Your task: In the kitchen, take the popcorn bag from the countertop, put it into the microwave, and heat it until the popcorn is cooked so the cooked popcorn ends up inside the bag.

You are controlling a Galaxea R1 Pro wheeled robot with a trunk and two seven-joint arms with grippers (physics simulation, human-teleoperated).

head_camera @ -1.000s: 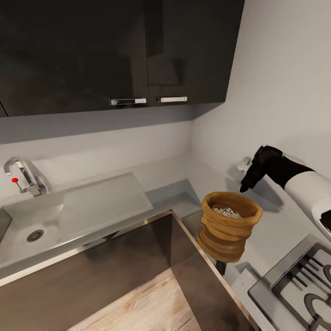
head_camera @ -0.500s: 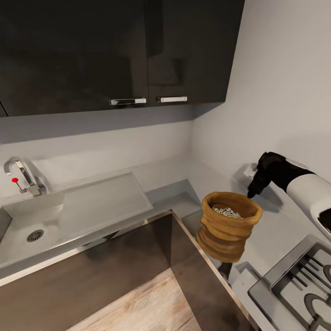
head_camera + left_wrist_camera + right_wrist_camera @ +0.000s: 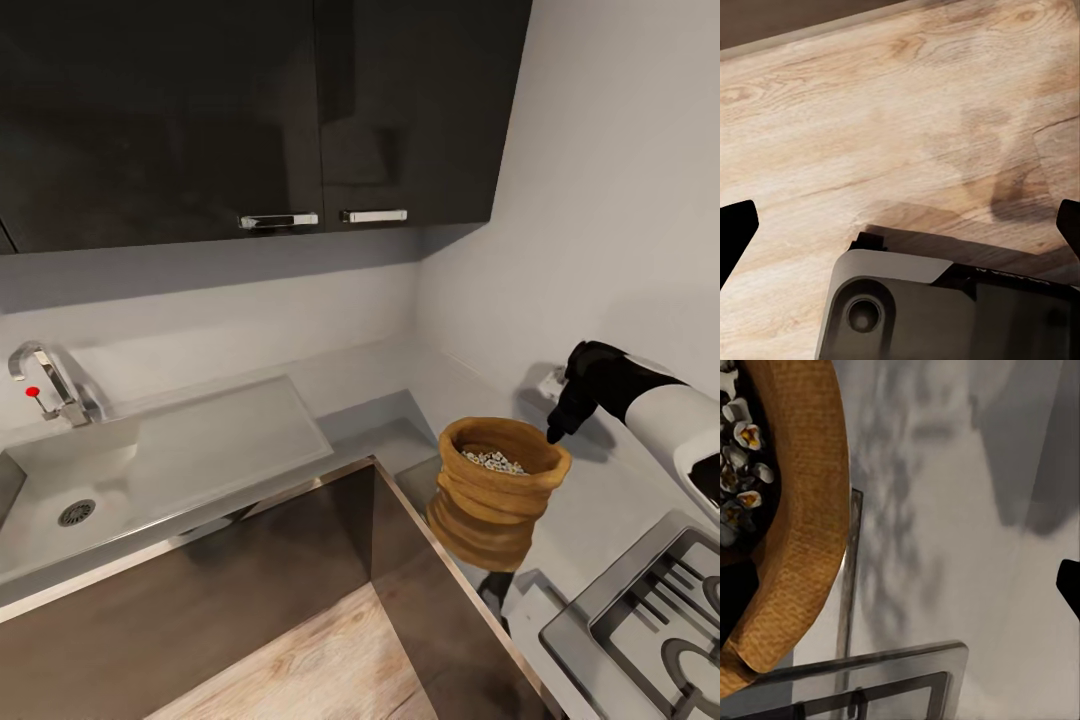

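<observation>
Burlap, tan and wrinkled: the popcorn bag [image 3: 498, 490] stands upright at the inner corner of the L-shaped countertop [image 3: 420, 400], right at its front edge, mouth open, with popcorn [image 3: 492, 461] showing inside. The right gripper [image 3: 556, 432] hangs just above the bag's far rim, pointing down. In the right wrist view its fingers are spread wide, one dark tip [image 3: 1069, 585] over bare worktop, the other low beside the rolled rim [image 3: 802, 510], gripping nothing. The gas hob [image 3: 655, 620] sits further along the same run; the sink [image 3: 75, 480] with its tap [image 3: 50, 385] lies along the other. The left gripper [image 3: 900, 225] hangs over pale wood floor [image 3: 870, 105], fingers wide apart, empty.
</observation>
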